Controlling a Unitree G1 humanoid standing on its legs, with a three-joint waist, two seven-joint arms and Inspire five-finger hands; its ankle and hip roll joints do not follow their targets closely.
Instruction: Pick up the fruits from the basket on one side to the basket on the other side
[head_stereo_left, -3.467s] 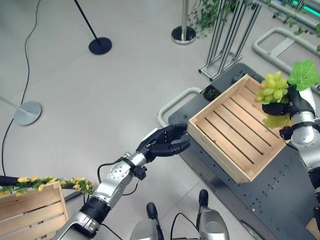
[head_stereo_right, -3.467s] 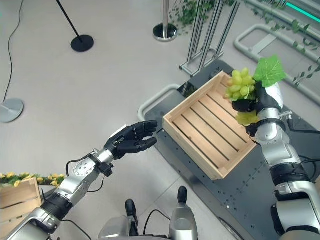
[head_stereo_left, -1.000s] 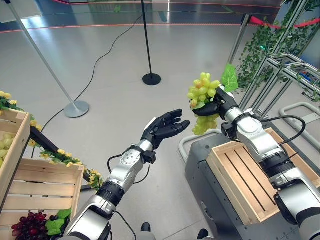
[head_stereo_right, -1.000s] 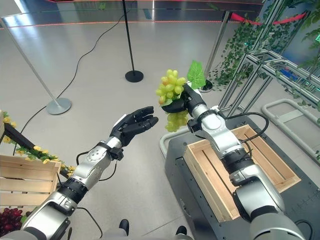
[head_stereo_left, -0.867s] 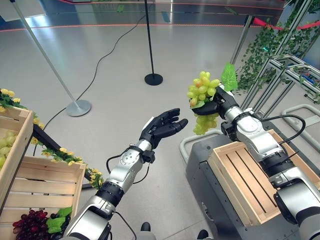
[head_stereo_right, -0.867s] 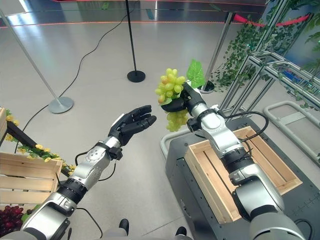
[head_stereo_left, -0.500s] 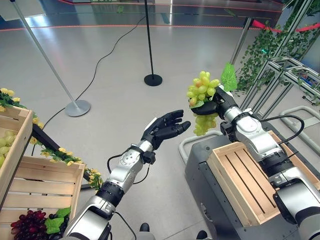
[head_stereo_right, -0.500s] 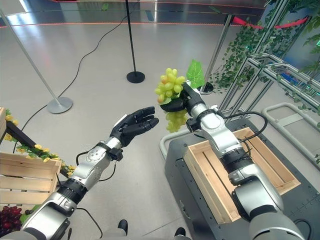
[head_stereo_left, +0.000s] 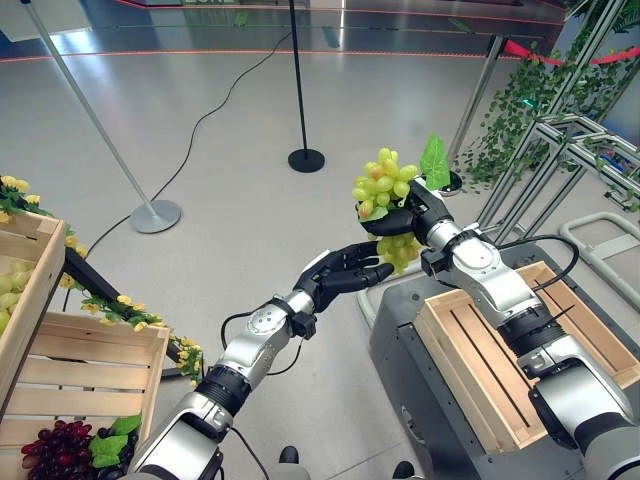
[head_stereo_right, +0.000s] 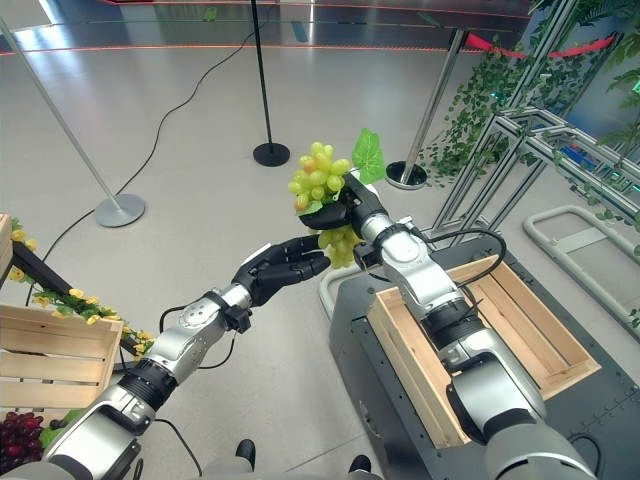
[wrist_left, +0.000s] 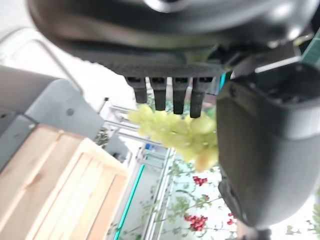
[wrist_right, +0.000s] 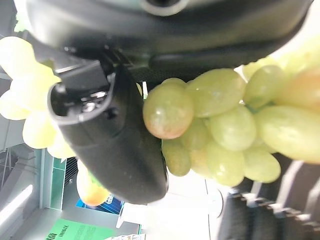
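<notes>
A wooden crate (head_stereo_left: 85, 385) at eight o'clock holds dark red grapes (head_stereo_left: 62, 446). At centre, the left hand (head_stereo_left: 345, 276) reaches out with fingers extended and spread, palm sideways, holding nothing, just under a bunch of green grapes (head_stereo_left: 383, 192). The right hand (head_stereo_left: 412, 212) has its fingers curled around that bunch, held in the air at one o'clock. An empty slatted crate (head_stereo_left: 510, 362) sits on a dark cart (head_stereo_left: 420, 400) at four o'clock.

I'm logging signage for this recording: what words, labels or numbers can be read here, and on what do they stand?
No text can be read with confidence.
Green sign in the background past the right hand: white print, too blurred to read.
Green grapes and wooden crate: no print visible.
</notes>
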